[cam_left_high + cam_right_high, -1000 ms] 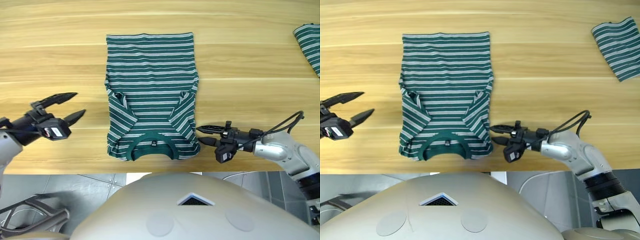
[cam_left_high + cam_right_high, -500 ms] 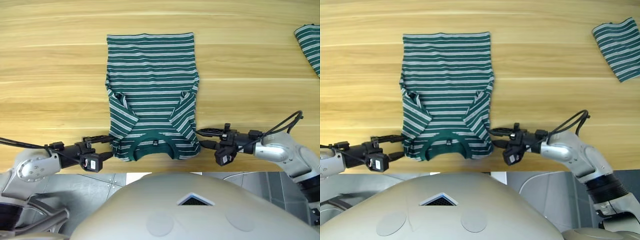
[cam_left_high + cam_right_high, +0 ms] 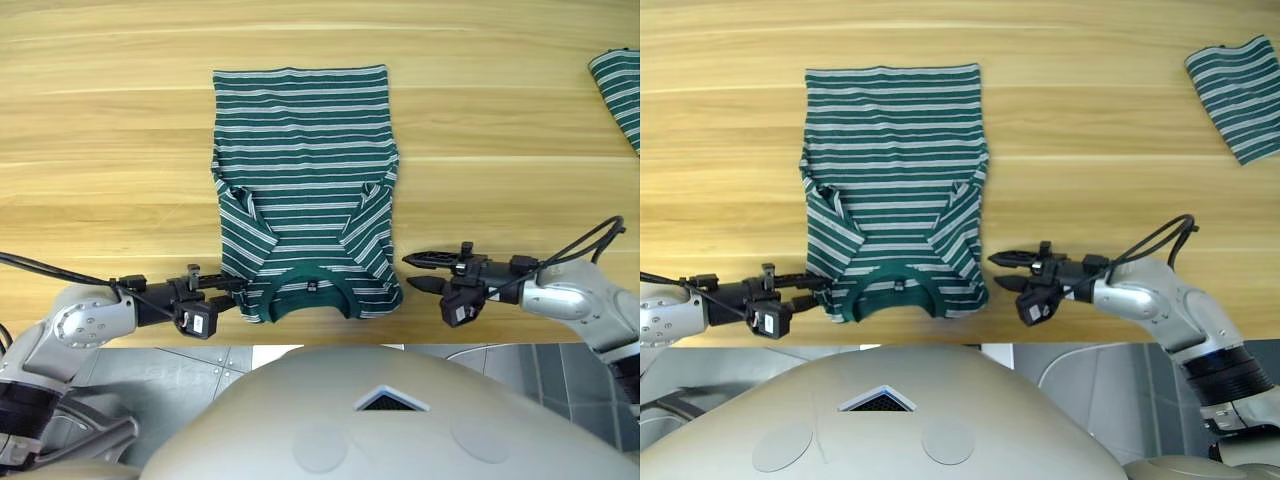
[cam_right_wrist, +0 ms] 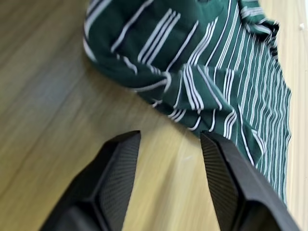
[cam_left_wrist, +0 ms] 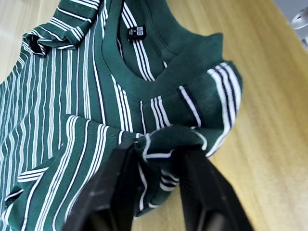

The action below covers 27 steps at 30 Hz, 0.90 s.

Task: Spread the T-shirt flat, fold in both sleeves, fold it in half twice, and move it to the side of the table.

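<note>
The green, white-striped T-shirt (image 3: 300, 170) lies flat on the wooden table (image 3: 500, 150), both sleeves folded in and its collar (image 3: 308, 283) toward the front edge. My left gripper (image 3: 228, 292) sits low at the shirt's near left corner. In the left wrist view that gripper (image 5: 159, 148) is closing, with a bunched fold of shoulder fabric (image 5: 168, 139) between its fingers. My right gripper (image 3: 412, 271) is open just right of the near right corner, a small gap from the cloth. From the right wrist, the right gripper (image 4: 169, 136) stands over bare wood, the shirt's edge (image 4: 192, 82) beyond the tips.
Another folded striped garment (image 3: 1235, 95) lies at the far right of the table. The table's front edge (image 3: 120, 335) runs just nearer to me than both grippers. Bare wood stretches left, right and beyond the shirt.
My left arm swung down from the left to the shirt's near left corner and pushed its fingers around the fabric. The right gripper drew back slightly to the right.
</note>
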Each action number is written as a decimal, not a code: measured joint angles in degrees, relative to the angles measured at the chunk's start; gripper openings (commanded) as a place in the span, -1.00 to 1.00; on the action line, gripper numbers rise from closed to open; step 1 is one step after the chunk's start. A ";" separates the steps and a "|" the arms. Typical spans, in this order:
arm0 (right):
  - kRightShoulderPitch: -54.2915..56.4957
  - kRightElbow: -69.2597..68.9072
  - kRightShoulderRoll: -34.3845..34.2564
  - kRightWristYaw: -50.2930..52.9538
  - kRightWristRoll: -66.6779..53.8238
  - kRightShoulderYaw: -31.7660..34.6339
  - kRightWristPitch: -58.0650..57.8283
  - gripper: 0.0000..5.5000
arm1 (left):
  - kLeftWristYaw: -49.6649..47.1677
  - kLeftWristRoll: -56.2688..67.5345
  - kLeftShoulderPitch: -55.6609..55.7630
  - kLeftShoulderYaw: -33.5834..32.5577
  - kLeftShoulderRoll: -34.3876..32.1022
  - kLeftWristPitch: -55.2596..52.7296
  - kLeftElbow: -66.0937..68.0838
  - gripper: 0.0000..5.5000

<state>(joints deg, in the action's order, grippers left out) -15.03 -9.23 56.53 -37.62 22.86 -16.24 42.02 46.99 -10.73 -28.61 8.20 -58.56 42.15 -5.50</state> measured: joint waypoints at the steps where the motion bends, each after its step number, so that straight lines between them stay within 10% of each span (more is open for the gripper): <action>1: -0.14 -0.05 0.24 -0.46 -0.91 -0.11 0.00 -0.16 | -0.02 0.12 -0.01 0.23 0.00 -0.07 -0.08 -0.74; 27: 2.62 2.50 -3.76 -5.17 -5.70 -6.07 2.40 -0.34 | -2.90 -1.01 4.57 1.68 4.00 -4.74 -0.08 -0.97</action>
<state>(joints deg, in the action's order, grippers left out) -12.41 -6.73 52.77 -42.78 17.16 -22.31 44.43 44.08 -11.74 -24.03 9.88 -54.55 37.41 -5.57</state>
